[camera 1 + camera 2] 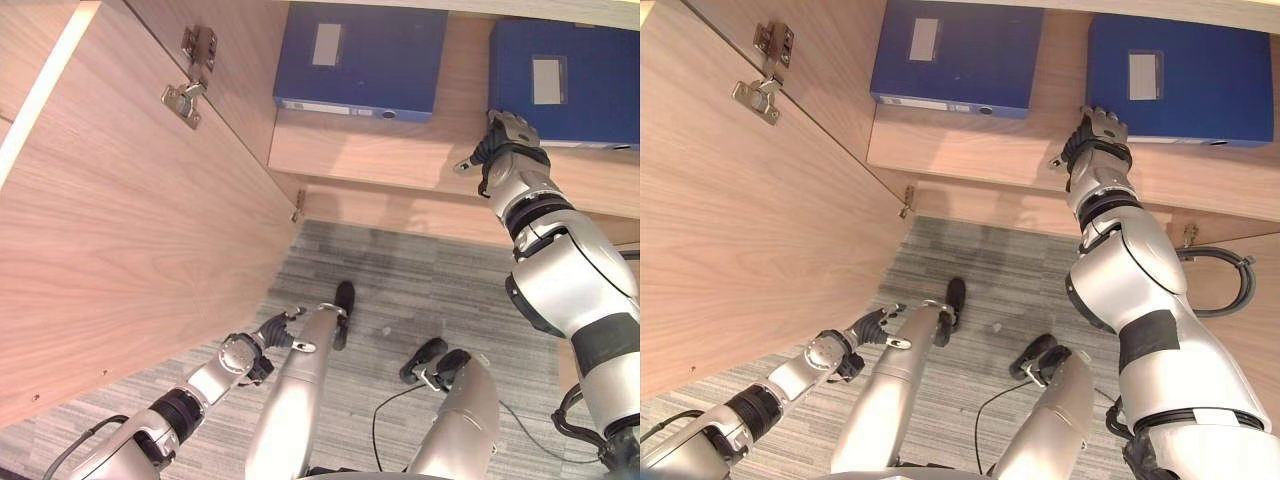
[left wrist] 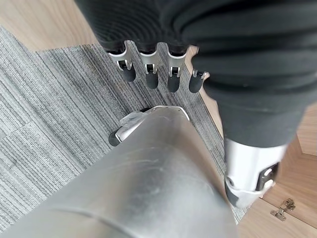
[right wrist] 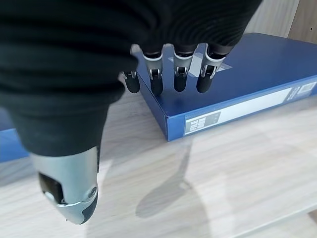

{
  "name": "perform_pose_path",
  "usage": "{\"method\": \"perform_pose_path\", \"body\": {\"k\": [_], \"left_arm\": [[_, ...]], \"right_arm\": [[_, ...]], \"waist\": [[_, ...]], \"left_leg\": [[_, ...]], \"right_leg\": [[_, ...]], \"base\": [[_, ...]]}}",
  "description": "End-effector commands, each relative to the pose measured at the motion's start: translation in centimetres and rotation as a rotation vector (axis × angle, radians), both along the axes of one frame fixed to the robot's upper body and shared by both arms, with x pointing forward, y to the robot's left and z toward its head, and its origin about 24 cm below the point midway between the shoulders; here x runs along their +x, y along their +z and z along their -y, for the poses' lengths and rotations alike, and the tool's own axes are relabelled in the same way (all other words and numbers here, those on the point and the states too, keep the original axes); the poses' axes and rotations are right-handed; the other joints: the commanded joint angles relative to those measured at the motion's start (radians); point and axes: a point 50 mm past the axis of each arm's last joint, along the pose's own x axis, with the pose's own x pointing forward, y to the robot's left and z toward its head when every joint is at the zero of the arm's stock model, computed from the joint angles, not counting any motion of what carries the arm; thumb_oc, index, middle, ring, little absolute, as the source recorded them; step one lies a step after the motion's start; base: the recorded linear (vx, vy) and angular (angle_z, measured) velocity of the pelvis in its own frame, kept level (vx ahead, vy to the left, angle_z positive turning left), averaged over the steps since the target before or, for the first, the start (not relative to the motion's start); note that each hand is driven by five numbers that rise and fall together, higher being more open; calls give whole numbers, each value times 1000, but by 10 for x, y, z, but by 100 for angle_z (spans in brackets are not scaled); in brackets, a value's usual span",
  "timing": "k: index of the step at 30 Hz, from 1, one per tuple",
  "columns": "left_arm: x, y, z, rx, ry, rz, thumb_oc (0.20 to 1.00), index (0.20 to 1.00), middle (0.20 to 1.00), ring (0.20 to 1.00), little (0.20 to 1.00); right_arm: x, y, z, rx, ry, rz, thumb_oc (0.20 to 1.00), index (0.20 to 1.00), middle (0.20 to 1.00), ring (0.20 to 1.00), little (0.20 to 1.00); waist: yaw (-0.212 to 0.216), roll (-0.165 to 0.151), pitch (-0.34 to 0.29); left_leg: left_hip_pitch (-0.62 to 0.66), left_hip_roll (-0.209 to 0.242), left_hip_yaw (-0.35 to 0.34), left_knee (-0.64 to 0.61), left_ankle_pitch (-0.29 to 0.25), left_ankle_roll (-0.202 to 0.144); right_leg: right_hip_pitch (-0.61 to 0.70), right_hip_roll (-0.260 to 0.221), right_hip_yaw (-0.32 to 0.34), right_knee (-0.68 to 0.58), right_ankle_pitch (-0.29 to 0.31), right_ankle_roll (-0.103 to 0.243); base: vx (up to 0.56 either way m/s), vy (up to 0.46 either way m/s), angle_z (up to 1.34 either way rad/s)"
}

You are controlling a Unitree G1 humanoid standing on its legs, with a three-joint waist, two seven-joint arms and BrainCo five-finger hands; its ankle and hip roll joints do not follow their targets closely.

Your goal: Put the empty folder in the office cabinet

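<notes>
Folder (image 1: 1185, 75): blue, flat on the cabinet shelf (image 1: 970, 150), white label on its top.
Right hand (image 1: 1097, 137): fingers relaxed and open, at the folder's front edge.
Left hand (image 1: 268, 337): low, open, holding nothing.

Right robot hand (image 1: 1095, 140) raised, fingers relaxed, left robot hand (image 1: 262, 340) low, fingers loose

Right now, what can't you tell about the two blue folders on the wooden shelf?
- Right flat blue folder: whether it is empty; it lies closed, far end cut by the picture's edge.
- Left flat blue folder: contents hidden too; label too small.
- Right hand: whether its fingertips touch the folder; they hang over its corner.
- Wooden cabinet door: cut by the frame edge.
</notes>
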Motion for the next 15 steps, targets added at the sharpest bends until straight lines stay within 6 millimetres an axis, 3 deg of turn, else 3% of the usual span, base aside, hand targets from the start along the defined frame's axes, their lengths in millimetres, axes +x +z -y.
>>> {"method": "perform_pose_path", "body": {"k": [1, 5, 15], "left_arm": [[-8, -9, 4, -14, -6, -21, 1000, 1000, 1000, 1000, 1000], [-9, -11, 2, -4, -5, -24, 1000, 1000, 1000, 1000, 1000], [-18, -17, 2, 10, -45, -52, 1000, 1000, 1000, 1000, 1000]], "right_arm": [[-3, 48, 9, -2, -34, 154, 1000, 1000, 1000, 1000, 1000], [-4, 58, 9, 52, -30, 195, 1000, 1000, 1000, 1000, 1000], [-18, 88, 39, 48, -112, 312, 1000, 1000, 1000, 1000, 1000]], "waist": [[-1, 27, -2], [4, 28, -8], [24, 30, -23]], "left_leg": [[102, -9, 64, -83, -156, 75], [102, -11, 63, -78, -159, 77], [134, -14, 56, -92, -161, 77]], "right_leg": [[-160, 12, 8, -61, 226, 22], [-167, 4, 10, -46, 223, 21], [-156, -12, 8, -45, 231, 32]], "base": [[0, 0, 0], [0, 0, 0], [9, 2, 4]]}}
